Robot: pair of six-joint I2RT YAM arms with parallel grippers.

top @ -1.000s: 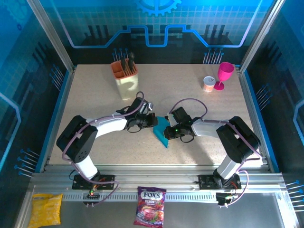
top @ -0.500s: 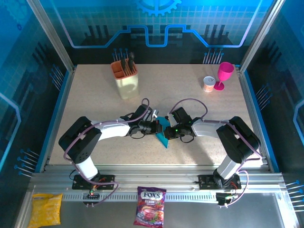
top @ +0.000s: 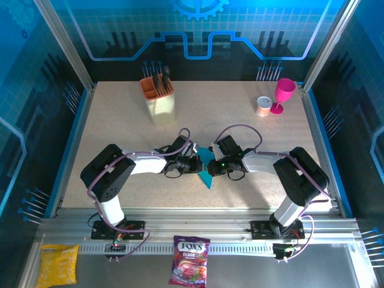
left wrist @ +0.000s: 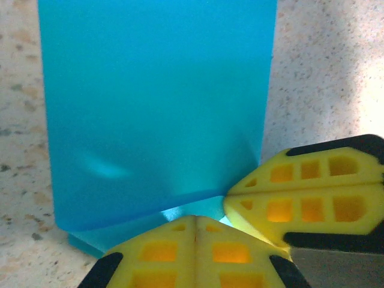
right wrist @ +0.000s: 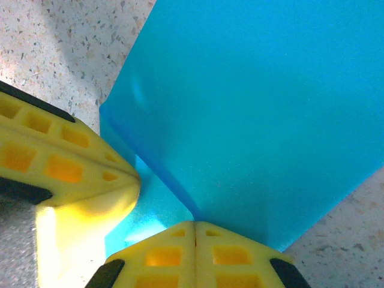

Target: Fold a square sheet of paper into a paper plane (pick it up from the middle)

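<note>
A beige utensil holder (top: 159, 103) with an orange insert stands at the far left of the table (top: 120, 135), holding dark utensils. A pink goblet (top: 282, 94) and a small can (top: 263, 106) stand far right; their contents cannot be made out. The left gripper (top: 197, 163) has slid right since a second ago and now meets the right gripper (top: 211, 166). Both are closed, tips pressing the folded cyan paper (top: 205, 177) mid-table. Bare tabletop surrounds the paper on every side.

paper (top: 206, 175) on table (top: 120, 135), left tool (top: 197, 163) at its left, right tool (top: 212, 167) opposite
</note>
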